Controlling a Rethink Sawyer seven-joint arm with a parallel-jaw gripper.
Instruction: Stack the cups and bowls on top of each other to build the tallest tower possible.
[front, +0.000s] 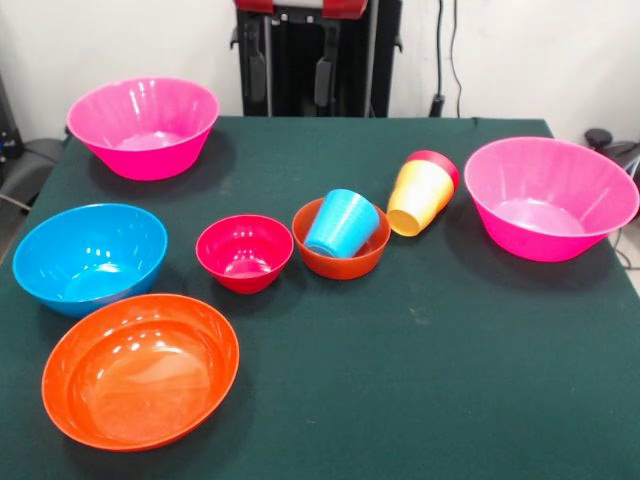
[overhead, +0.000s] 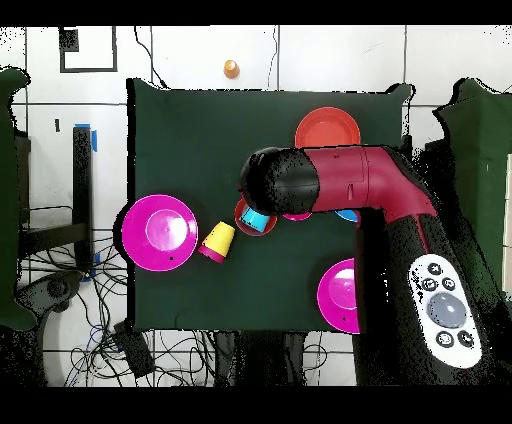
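Here the blue cup (front: 342, 224) lies tilted inside the small orange bowl (front: 341, 257) at mid counter (front: 400, 400). Just beside that bowl lie the nested yellow cup (front: 419, 198) and the crimson bowl (front: 244, 252). The hand's state cannot be told; the arm hides it.

Dark green counter (front: 400, 380); 2 pink bowls (front: 145, 125) (front: 550, 195), blue bowl (front: 90, 255), wide orange bowl (front: 140, 370), crimson bowl (front: 245, 252); blue cup (front: 342, 223) in small orange bowl (front: 340, 262); yellow cup (front: 420, 197) beside it.

Six glossy plastic bowls: two large pink (front: 144, 126) (front: 550, 196), one medium blue (front: 89, 257), one wide orange (front: 140, 370), one small crimson (front: 244, 252), one small orange (front: 342, 258). Three plastic cups visible: blue (front: 342, 224), yellow (front: 419, 198), red (front: 440, 161).
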